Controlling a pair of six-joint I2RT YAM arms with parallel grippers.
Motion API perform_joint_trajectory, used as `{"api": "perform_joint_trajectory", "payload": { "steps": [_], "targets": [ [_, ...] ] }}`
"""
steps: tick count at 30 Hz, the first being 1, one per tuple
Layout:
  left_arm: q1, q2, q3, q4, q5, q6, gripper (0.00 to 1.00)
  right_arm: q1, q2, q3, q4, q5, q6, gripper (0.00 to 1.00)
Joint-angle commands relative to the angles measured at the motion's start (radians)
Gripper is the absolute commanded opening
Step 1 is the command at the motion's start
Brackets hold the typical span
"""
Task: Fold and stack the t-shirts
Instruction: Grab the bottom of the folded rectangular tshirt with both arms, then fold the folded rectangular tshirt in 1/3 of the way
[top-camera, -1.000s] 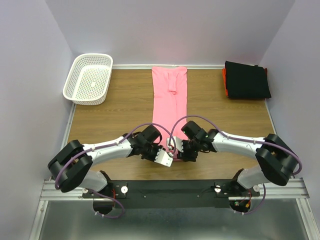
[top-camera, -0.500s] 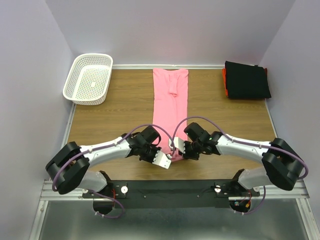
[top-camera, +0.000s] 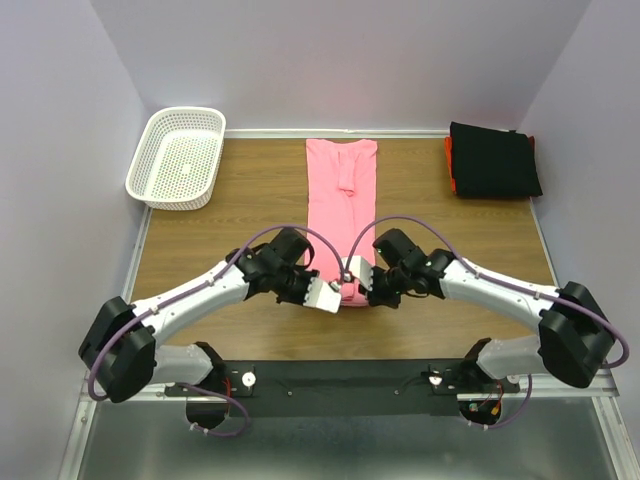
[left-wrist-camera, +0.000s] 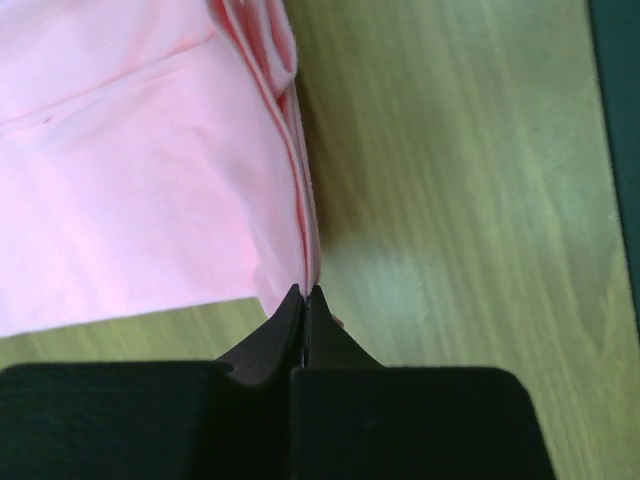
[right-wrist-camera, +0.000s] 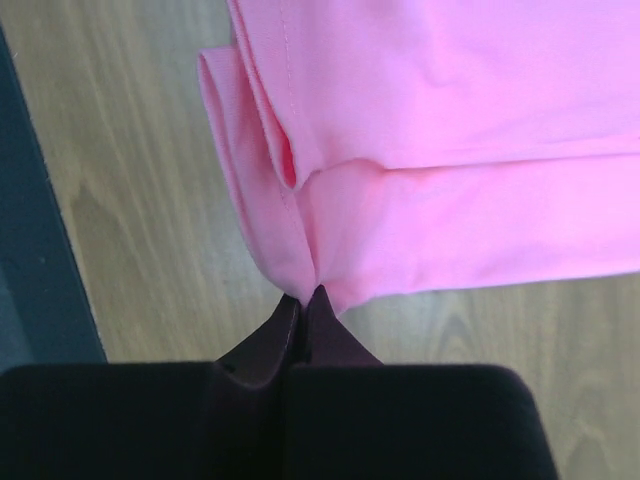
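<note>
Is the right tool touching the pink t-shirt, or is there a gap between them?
Touching. In the right wrist view the right tool is shut on the near corner of the pink t-shirt; the cloth runs into its closed tips with no gap.

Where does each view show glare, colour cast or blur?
Top view: the pink shirt throws a rosy glow on the back wall. Left wrist view: a pale sheen on the table beside the shirt. Right wrist view: the near dark jaws look soft, the shirt's hem sharper.

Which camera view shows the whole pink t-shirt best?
The top external view: the pink t-shirt lies as one long folded strip. The wrist views show only near corners, pinched by the left gripper and right gripper.
</note>
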Motion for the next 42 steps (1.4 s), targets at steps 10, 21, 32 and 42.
{"api": "perform_joint_trajectory", "payload": {
  "steps": [10,21,32,42],
  "targets": [
    [0.225,0.232,0.259,0.051,0.027,0.149,0.0,-0.217,0.181,0.297,-0.024,-0.001,-0.153,0.0],
    [0.359,0.47,0.482,0.104,0.015,0.255,0.0,-0.34,0.437,0.531,-0.026,-0.024,-0.283,0.01],
    [0.403,0.662,0.689,0.096,-0.002,0.308,0.0,-0.398,0.618,0.727,-0.026,-0.04,-0.326,0.01],
    [0.42,0.763,0.784,0.123,-0.011,0.316,0.0,-0.426,0.721,0.836,-0.026,-0.047,-0.34,0.01]
  ]
}}
